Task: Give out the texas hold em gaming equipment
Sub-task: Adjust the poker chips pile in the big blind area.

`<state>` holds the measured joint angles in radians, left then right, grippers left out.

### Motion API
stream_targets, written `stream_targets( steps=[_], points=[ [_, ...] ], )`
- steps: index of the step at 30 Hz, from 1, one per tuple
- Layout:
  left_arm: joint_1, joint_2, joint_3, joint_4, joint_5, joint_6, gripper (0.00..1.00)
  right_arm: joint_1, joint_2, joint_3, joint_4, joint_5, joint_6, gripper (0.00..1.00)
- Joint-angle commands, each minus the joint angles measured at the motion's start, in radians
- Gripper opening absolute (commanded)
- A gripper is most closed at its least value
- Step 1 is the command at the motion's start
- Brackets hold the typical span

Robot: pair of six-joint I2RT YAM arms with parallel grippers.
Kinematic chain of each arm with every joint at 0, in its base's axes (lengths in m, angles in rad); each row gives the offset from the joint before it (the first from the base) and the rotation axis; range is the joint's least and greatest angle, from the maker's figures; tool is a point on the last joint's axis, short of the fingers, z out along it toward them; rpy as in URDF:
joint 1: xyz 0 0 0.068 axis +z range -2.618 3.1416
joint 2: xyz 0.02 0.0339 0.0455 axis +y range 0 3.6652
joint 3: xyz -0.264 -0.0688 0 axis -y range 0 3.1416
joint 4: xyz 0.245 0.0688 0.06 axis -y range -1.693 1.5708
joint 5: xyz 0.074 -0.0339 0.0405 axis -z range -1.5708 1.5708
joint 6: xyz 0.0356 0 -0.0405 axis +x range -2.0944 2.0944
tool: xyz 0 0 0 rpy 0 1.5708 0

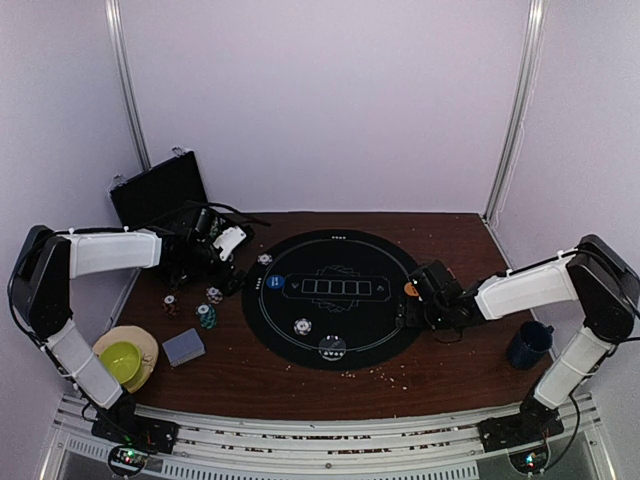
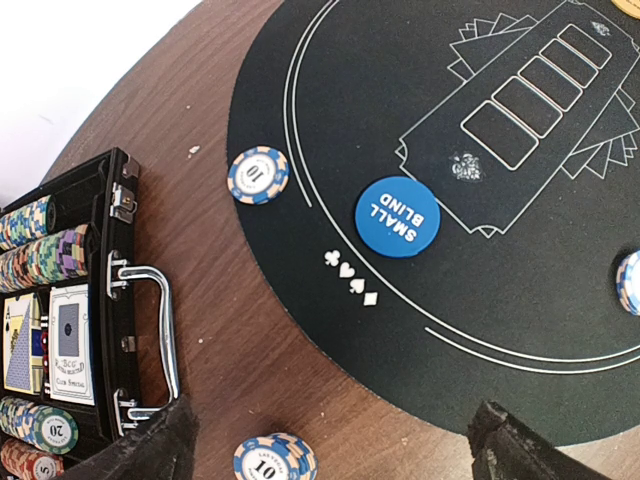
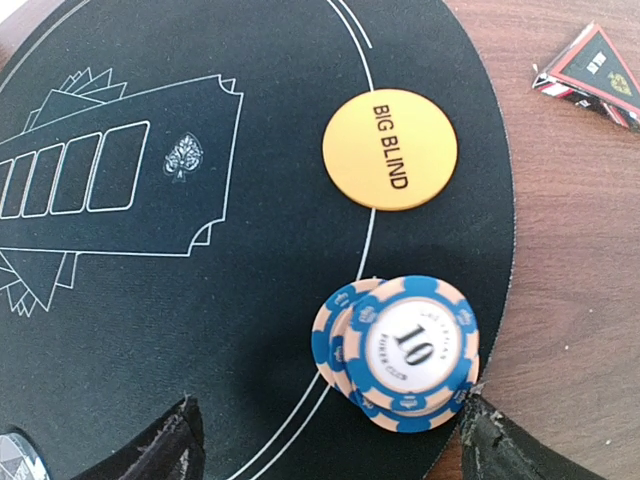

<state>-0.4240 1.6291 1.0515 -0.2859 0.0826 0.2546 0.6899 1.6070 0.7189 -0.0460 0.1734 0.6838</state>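
Between the fingers of your right pincer [image 3: 330, 445], close against one of them, a short, slightly slumped stack of blue-and-cream "10" chips [image 3: 400, 350] lies flat, face up. Straight ahead of that pincer, just past the stack, the orange BIG BLIND disc [image 3: 390, 150] lies flat with its lettering up.

Ahead of your left pincer [image 2: 335, 445], the blue SMALL BLIND disc [image 2: 397, 216] lies flat, face up. A single blue "10" chip [image 2: 258, 175] lies just beside it. A small stack of blue "10" chips [image 2: 275, 458] lies between the fingers, nearer one of them.
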Motion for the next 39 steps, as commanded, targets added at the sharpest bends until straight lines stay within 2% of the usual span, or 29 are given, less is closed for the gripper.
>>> stream_targets(
  steps=[1, 20, 31, 39],
  points=[
    [0.007, 0.007, 0.004, 0.031, -0.001, -0.006, 0.98, 0.008, 0.01, -0.005, 0.031, -0.002, 0.013, 0.87],
    [0.007, 0.008, 0.004, 0.031, 0.0, -0.006, 0.98, 0.025, 0.003, 0.02, 0.023, 0.028, -0.025, 0.88],
    [0.007, 0.009, 0.006, 0.031, 0.0, -0.007, 0.98, 0.026, -0.106, 0.021, -0.034, 0.064, -0.04, 0.89],
    [0.007, 0.01, 0.005, 0.03, 0.0, -0.007, 0.98, 0.024, -0.056, 0.124, -0.174, 0.137, -0.102, 1.0]
  ],
)
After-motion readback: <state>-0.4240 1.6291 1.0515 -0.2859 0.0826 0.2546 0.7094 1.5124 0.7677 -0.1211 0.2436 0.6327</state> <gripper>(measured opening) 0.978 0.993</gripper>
